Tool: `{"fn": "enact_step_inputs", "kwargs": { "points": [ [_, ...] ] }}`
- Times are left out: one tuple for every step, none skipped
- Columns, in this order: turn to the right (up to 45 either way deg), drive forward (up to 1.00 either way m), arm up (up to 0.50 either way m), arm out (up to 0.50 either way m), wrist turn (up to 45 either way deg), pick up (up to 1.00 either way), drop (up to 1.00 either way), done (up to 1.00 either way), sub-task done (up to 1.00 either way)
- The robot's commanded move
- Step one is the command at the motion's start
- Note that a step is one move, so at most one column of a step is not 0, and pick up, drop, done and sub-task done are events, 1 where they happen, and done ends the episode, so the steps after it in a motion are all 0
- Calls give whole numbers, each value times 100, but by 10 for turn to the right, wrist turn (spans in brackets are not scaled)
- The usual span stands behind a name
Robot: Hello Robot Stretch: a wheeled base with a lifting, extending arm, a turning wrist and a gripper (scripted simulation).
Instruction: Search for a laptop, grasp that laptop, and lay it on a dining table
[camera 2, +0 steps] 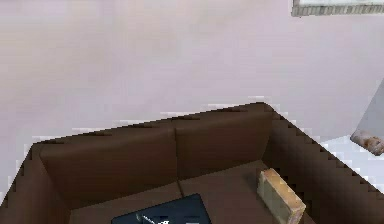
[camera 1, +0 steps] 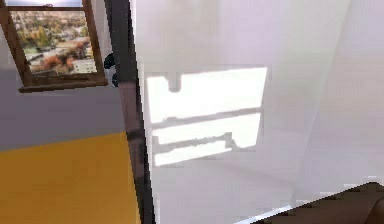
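Forward view is showing a white wall (camera 1: 300,60) carrying a bright patch of light, with a dark upright post (camera 1: 130,120) standing at its left edge. Left of the post, a framed window (camera 1: 55,45) is set above a yellow surface (camera 1: 60,185). Arm side view is showing a brown sofa (camera 2: 215,140) standing against a pale wall (camera 2: 120,60). A flat dark slab (camera 2: 160,213) is lying on the seat at the bottom edge; whether it is the laptop cannot be confirmed. A tan block (camera 2: 280,195) is resting on the seat to its right, apart from it. The gripper's condition and load cannot be told.
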Motion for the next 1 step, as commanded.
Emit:
{"fn": "enact_step_inputs", "kwargs": {
  "points": [
    [0,0,-30,0,0,0,0,0,0]
  ]
}}
